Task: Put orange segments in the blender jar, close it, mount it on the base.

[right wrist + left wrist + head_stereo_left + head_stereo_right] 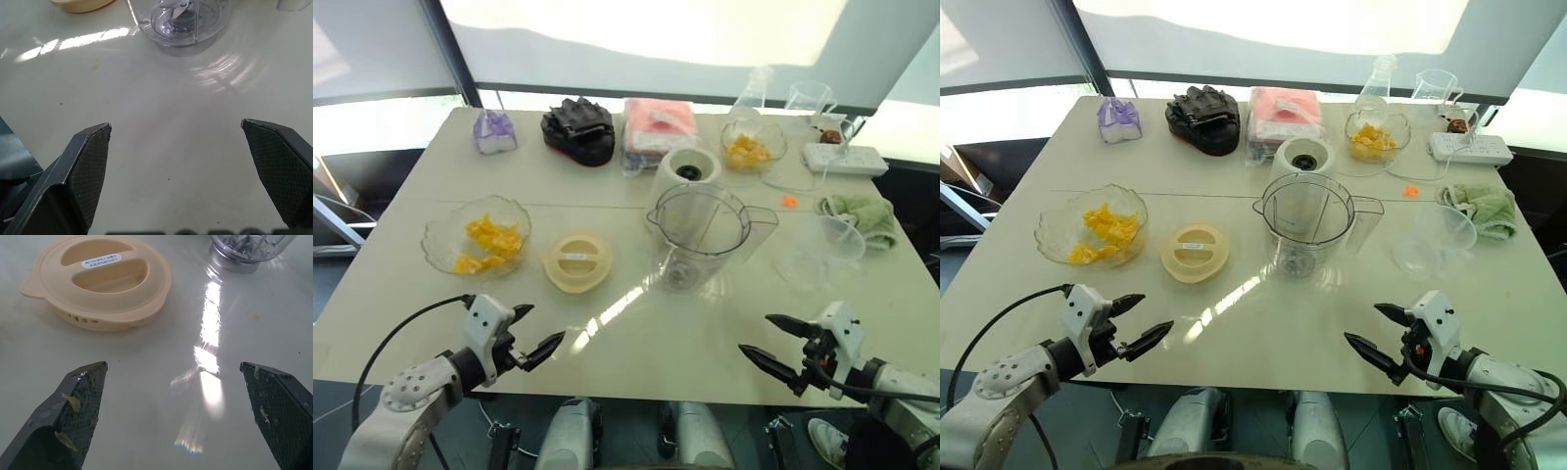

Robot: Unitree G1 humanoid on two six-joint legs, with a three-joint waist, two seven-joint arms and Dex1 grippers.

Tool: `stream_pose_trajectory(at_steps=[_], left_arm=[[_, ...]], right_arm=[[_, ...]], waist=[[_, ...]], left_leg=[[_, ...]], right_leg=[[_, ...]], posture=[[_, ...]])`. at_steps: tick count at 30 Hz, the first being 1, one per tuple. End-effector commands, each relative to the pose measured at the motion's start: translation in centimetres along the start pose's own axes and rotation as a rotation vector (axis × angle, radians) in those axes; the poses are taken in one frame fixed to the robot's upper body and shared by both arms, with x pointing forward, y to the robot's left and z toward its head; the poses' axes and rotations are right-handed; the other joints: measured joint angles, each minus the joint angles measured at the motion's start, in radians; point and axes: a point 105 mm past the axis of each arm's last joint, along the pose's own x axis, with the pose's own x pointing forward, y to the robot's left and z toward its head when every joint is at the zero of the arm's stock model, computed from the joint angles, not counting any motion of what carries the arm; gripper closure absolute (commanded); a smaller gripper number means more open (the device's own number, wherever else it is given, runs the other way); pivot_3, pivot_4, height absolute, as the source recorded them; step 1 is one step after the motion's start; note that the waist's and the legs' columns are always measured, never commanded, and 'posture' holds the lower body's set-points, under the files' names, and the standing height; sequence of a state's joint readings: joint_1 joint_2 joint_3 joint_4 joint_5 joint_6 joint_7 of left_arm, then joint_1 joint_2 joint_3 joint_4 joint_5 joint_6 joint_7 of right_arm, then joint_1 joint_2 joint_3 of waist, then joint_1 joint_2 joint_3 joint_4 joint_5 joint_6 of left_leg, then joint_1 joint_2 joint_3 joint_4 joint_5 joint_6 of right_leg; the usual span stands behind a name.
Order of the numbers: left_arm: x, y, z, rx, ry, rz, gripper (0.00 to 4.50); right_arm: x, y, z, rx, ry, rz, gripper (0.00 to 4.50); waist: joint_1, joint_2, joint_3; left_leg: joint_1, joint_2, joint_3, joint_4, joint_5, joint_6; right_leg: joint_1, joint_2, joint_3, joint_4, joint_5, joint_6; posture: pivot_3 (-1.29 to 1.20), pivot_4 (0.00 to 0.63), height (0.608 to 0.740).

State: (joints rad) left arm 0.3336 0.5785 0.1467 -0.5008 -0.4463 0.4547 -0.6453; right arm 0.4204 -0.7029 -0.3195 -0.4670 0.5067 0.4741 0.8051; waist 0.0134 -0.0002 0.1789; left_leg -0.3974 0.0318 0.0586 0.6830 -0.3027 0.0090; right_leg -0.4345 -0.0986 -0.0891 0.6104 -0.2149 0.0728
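Your left gripper (536, 335) hangs spread wide and empty over the table's (401, 294) near edge. Orange segments (489, 241) sit in a glass bowl (440, 245) beyond it, slightly left. Cream lid (577, 261) lies just ahead of it. Jar (697, 235) stands upright mid-table, between both grippers and well ahead; base (688, 170) just behind it. Your right gripper (770, 342) is likewise spread, holding nothing.

**Right wrist view: jaws wide over bare desk**

The right gripper (176, 161) stood with its two black fingers (90, 171) spread wide apart, nothing between them. Beyond lay the pale desk (161, 112). The blender jar (183, 22) stood further on, its blade visible through the clear bottom. A cream lid (80, 5) showed partly beside it.
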Motion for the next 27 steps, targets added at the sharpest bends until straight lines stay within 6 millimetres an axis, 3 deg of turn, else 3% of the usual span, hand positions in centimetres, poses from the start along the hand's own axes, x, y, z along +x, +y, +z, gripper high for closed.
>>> stream_pose_trajectory(at_steps=[1,18,27], left_arm=[[0.0,0.0,1.0,0.051,-0.030,0.005,0.00],[0.7,0.8,1.5,0.042,-0.067,0.027,0.00],[0.1,2.3,1.9,0.068,-0.051,0.029,0.00]], right_arm=[[0.2,0.2,0.3,-0.023,-0.011,0.007,0.03],[0.4,-0.3,1.3,-0.054,-0.042,-0.020,0.03],[0.4,-0.2,1.8,-0.070,-0.054,-0.018,0.03]], waist=[[0.000,0.000,0.000],[0.000,0.000,0.000],[0.000,0.000,0.000]], left_leg=[[0.000,0.000,0.000,0.000,0.000,0.000],[0.001,0.000,0.000,0.001,0.000,0.000],[0.001,0.000,0.000,0.001,0.000,0.000]], right_leg=[[0.000,0.000,0.000,0.000,0.000,0.000],[0.001,0.000,0.000,0.000,0.000,0.000],[0.001,0.001,0.000,0.001,0.000,0.000]], posture=[[0.00,0.150,0.740],[0.00,0.150,0.740],[0.00,0.150,0.740]])
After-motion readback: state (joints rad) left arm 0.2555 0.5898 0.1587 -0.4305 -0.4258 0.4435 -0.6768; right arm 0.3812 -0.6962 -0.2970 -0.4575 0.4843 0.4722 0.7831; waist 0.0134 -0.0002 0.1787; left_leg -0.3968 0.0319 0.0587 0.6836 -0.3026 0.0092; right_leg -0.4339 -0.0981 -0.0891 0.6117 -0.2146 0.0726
